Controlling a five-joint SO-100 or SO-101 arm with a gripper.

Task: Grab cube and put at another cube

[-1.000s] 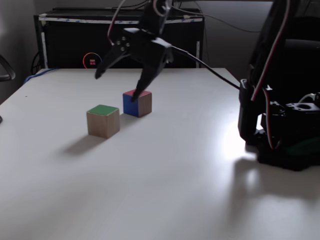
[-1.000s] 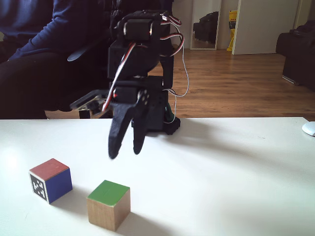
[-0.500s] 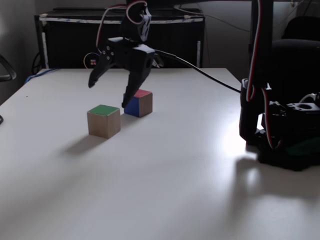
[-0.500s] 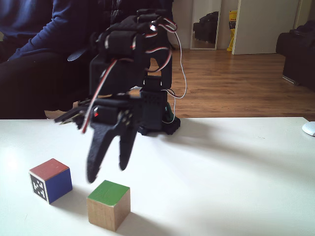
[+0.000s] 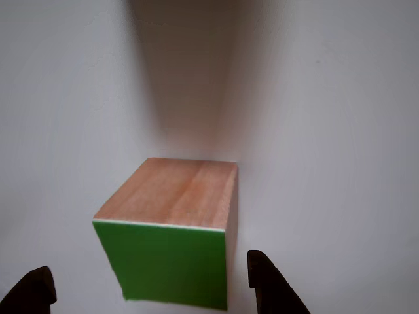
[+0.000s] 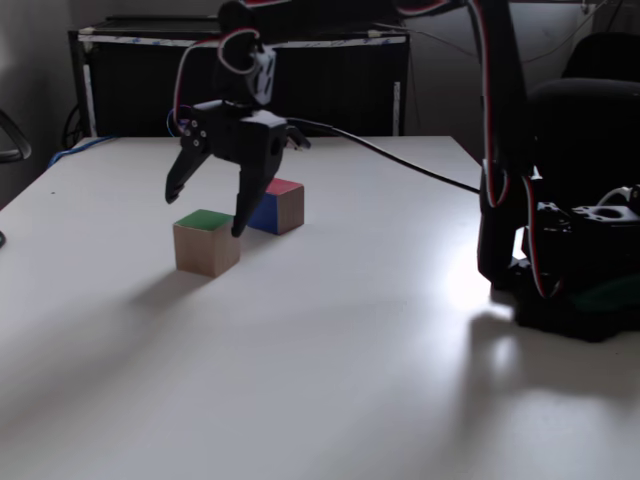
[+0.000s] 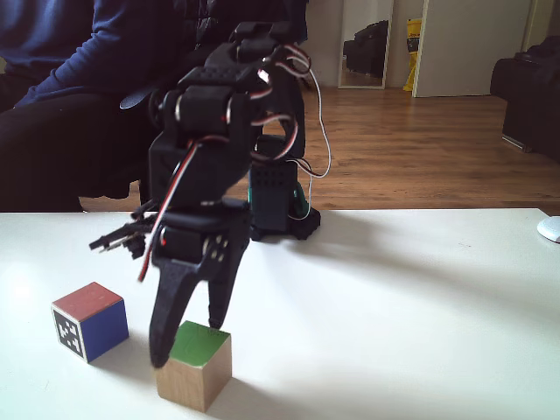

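The black two-finger gripper (image 6: 205, 214), jaws wide, is hovering over the green-topped wooden cube (image 6: 206, 241); next it needs lowering to straddle and clamp it.

A home living room is serving as the workspace: wooden flooring (image 7: 411, 149) is running behind the white table (image 7: 420, 297), past a white door (image 7: 468, 48), a leaning mirror (image 7: 367, 44), a dark sofa (image 7: 529, 92) and a seated person (image 7: 79, 87).
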